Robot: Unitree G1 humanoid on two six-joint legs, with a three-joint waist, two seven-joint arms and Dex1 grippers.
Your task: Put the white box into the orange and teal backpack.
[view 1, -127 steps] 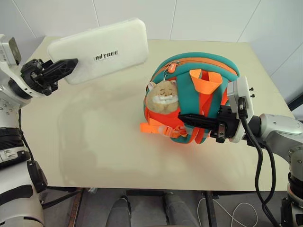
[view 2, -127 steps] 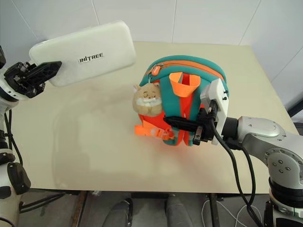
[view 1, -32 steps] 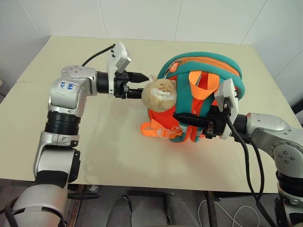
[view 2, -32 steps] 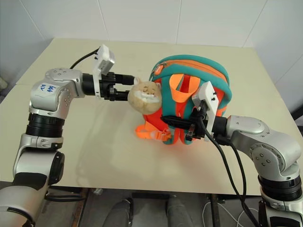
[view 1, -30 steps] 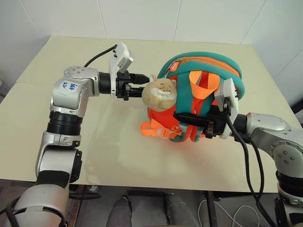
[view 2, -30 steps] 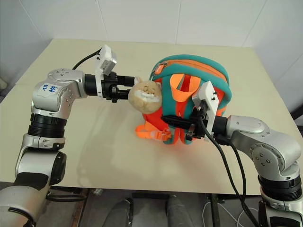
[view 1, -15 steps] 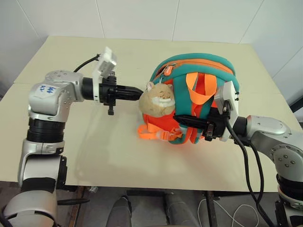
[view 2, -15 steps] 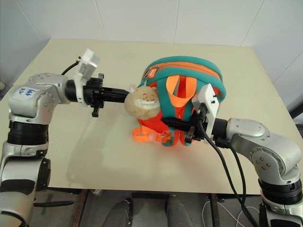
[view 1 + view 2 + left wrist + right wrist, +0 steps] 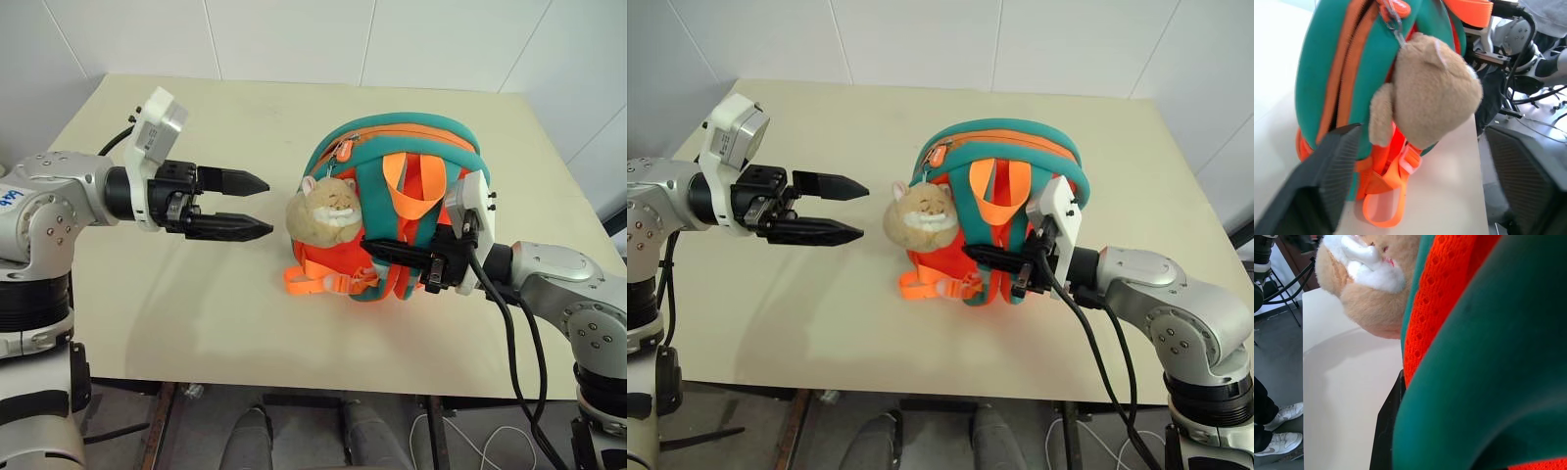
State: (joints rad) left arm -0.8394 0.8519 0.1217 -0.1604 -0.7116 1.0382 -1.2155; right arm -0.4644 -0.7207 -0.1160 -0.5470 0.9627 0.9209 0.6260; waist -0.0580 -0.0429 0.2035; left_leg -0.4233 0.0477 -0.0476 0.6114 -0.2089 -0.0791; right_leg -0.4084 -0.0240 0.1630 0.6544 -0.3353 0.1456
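While the backpack (image 9: 392, 211) stands upright mid-table (image 9: 196, 323), the left gripper (image 9: 257, 205) hangs just beside the plush toy (image 9: 326, 209) with fingers apart and empty; the right gripper (image 9: 392, 252) is closed on the pack's straps. From the left wrist, the zipper (image 9: 1344, 83) still looks undone, though the box presumably sits inside, unseen. From the right wrist, teal fabric (image 9: 1484, 382) presses close: judged best, keep that hold steady while the left gripper moves in and closes on the toy.

Looks like a robot test lab: plain cream table (image 9: 245, 323) against white tiled walls (image 9: 294, 39), loose cables (image 9: 480, 431) on the grey floor (image 9: 304, 431) underneath, nothing homey around.
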